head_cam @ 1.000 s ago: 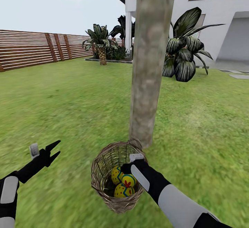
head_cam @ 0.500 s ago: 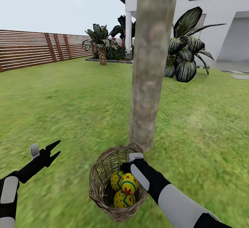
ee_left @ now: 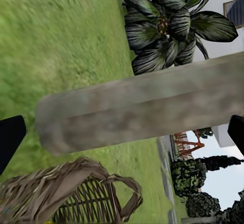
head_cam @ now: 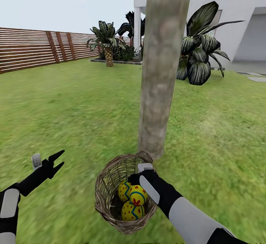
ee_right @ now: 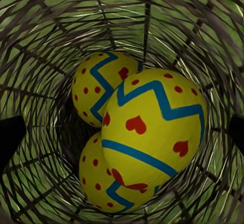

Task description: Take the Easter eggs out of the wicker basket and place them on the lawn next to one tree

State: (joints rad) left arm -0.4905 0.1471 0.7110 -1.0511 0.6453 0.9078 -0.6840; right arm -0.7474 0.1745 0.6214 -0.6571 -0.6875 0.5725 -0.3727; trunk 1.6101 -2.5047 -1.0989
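Right wrist view looks straight down into the wicker basket (ee_right: 46,25): the top Easter egg (ee_right: 152,132), long axis tilted, sits between the right gripper's (head_cam: 137,179) spread fingers; the left gripper (head_cam: 55,161) hangs open, well apart.

A broad-leaved striped plant (head_cam: 201,46) stands before the white house (head_cam: 236,18). A small palm (head_cam: 107,42) grows near the slatted wooden fence (head_cam: 33,50).
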